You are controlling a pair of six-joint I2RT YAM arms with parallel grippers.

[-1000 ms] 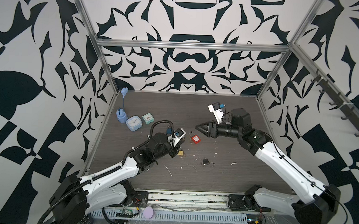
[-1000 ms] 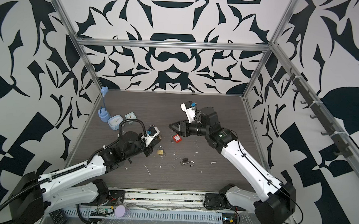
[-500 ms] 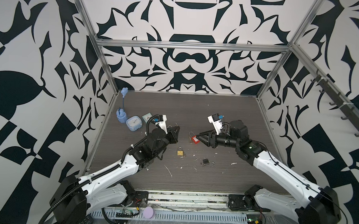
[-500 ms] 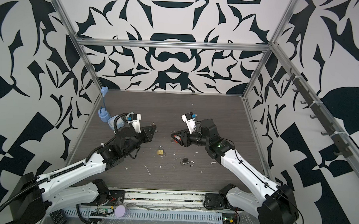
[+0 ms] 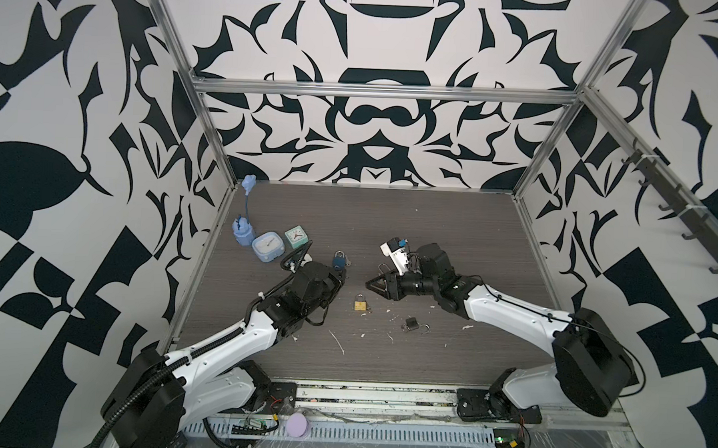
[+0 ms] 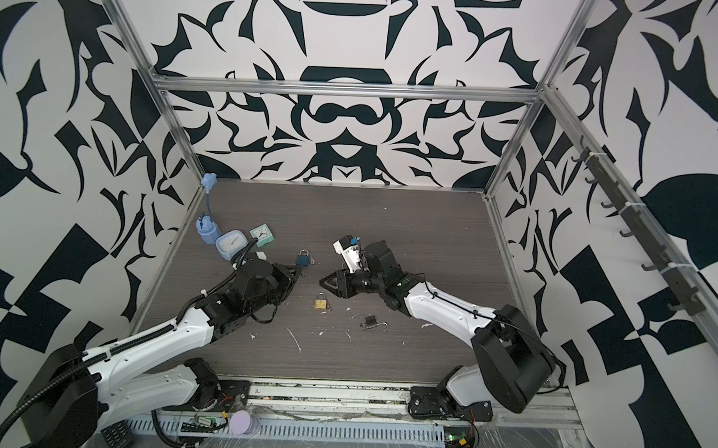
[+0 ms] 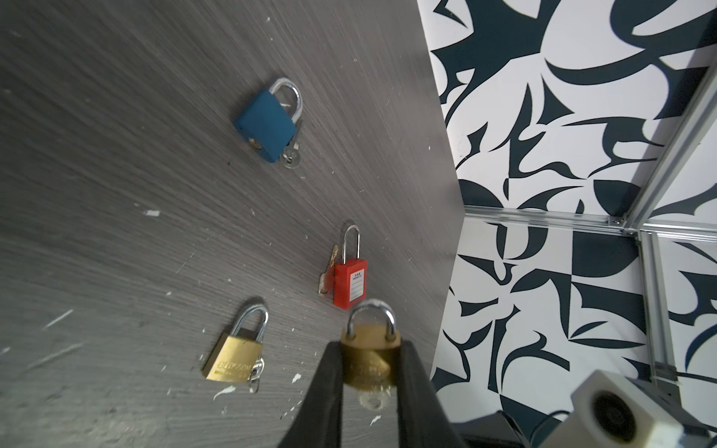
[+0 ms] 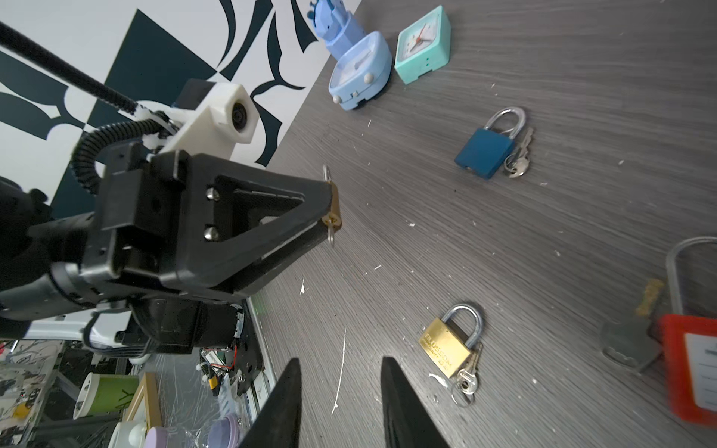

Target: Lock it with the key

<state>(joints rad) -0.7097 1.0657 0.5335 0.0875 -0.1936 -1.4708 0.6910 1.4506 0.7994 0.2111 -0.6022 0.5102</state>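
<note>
Closest in, our right pincer (image 8: 339, 362) is spread with nothing between its tips, and it's aimed across the gap at the other arm. Straight ahead of it, a little way off, is the held lock (image 7: 370, 349), the small brass one, up off the tabletop (image 5: 452, 237). The left pincer (image 8: 328, 207) is pressed together on the lock's body.

The bit that matters is that the lock's long axis runs across the left fingers (image 7: 329, 388), not along them. So the shackle (image 7: 371, 304) pokes out one side and the key (image 7: 371, 400) sticks out the opposite end. The right wrist view catches the lock edge-on.

We reckon the right arm, being the free one, has to come in at the key end and twist about that axis. The key's head looks small and blurry, so lining up could be fiddly. Farther back, a blue lock (image 5: 339, 259) lies flat on the tabletop, not involved.
</note>
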